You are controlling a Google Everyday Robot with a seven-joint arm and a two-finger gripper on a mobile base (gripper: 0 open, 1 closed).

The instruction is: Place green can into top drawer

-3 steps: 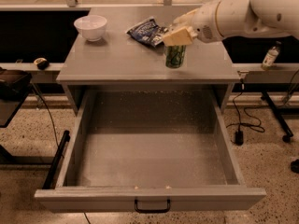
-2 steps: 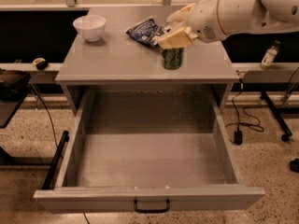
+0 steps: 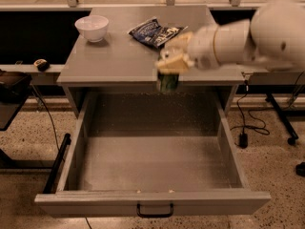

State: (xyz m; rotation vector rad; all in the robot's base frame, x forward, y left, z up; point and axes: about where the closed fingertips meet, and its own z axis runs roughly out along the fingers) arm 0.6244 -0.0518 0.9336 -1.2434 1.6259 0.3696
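Observation:
The green can hangs upright in my gripper, which is shut on its top. The can is in the air just past the front edge of the grey cabinet top, over the back of the open top drawer. The drawer is pulled far out, with a speckled floor and a small black handle on its front panel. My white arm reaches in from the right.
A white bowl stands at the back left of the cabinet top. A dark blue chip bag lies at the back middle. Cables and a stand foot are on the floor to the right.
My gripper has carried the green can forward off the cabinet top and to the left, so it now hangs over the back of the open drawer.

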